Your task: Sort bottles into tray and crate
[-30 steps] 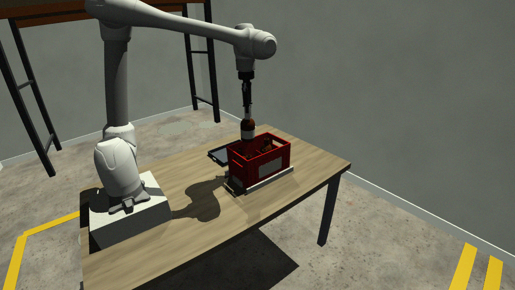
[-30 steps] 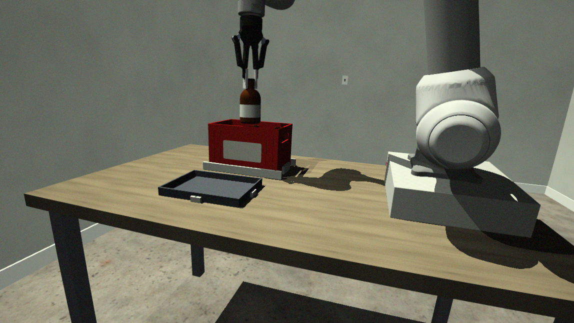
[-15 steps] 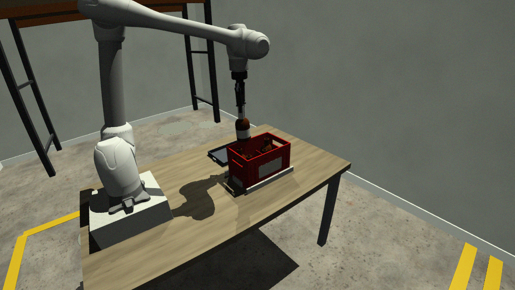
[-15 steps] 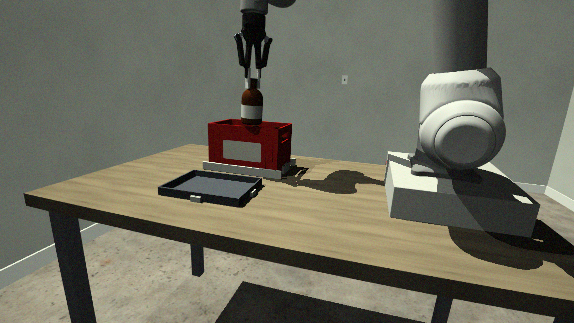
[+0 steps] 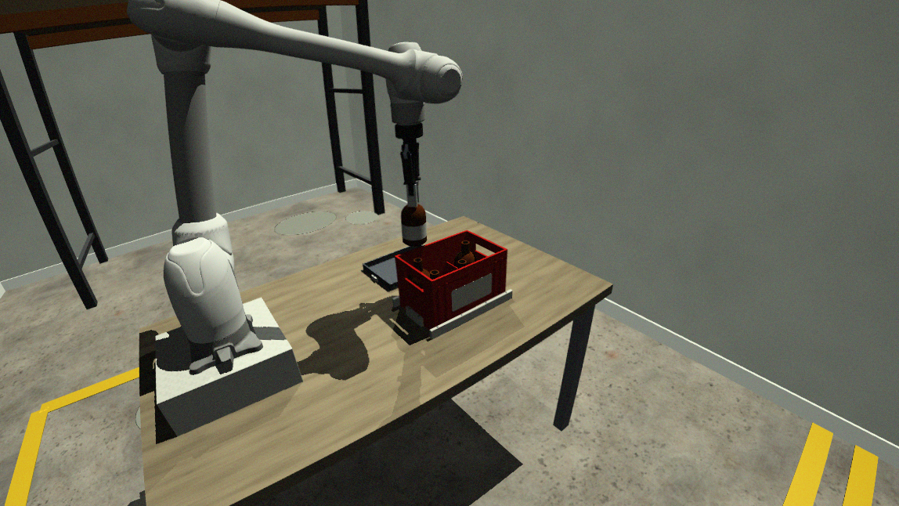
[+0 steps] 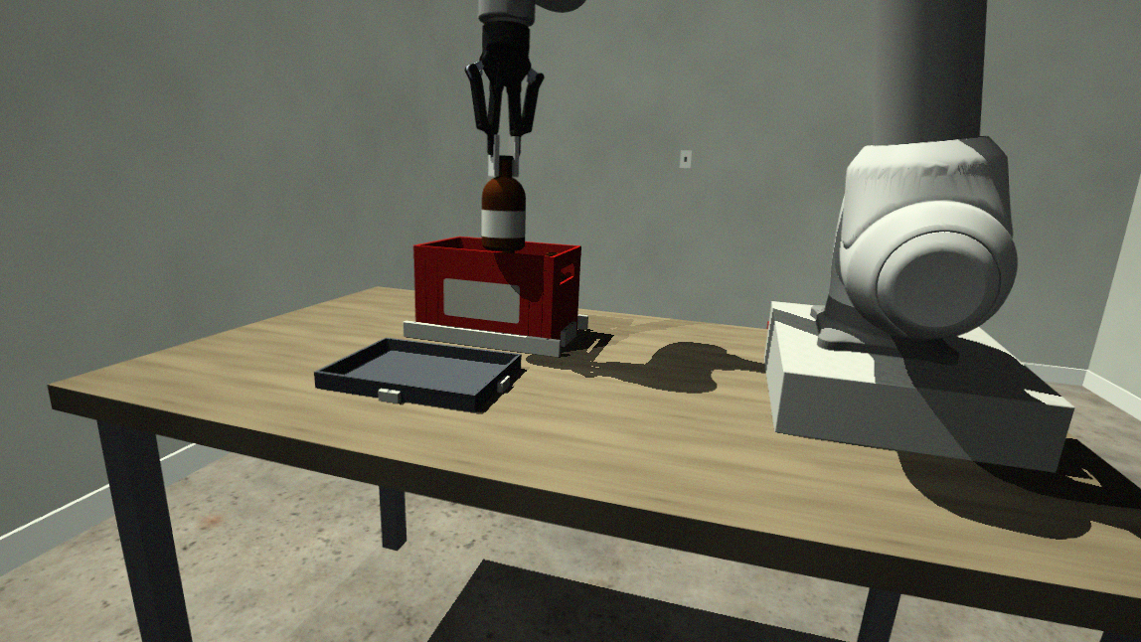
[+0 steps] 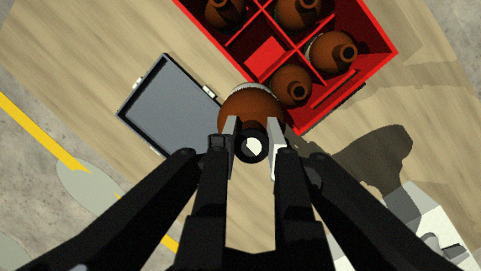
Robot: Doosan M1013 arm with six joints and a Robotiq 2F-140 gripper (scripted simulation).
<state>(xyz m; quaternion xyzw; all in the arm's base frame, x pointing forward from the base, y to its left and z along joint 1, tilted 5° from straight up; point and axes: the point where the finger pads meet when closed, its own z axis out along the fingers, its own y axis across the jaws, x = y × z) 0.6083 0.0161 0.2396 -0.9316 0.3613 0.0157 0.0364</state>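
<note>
My gripper [image 5: 411,187] [image 6: 503,159] [image 7: 251,130] is shut on the neck of a capped brown bottle [image 5: 413,224] [image 6: 503,209] [image 7: 248,105] with a white label. The bottle hangs upright, its bottom just above the rim of the red crate [image 5: 420,295] [image 6: 430,287] [image 7: 265,56], over the crate's corner nearest the tray. Several open brown bottles [image 5: 465,245] [image 7: 334,50] stand in the crate's cells; one more shows in the wrist view [image 7: 292,86]. The dark tray [image 5: 380,270] [image 6: 414,371] [image 7: 168,109] lies flat and empty on the table beside the crate.
The crate rests on a pale base rail [image 5: 471,314] [image 6: 478,335] on the wooden table [image 5: 314,409] [image 6: 638,430]. The robot's white base block [image 5: 219,384] [image 6: 878,399] stands at the table's other end. Table edges lie close behind the crate and tray.
</note>
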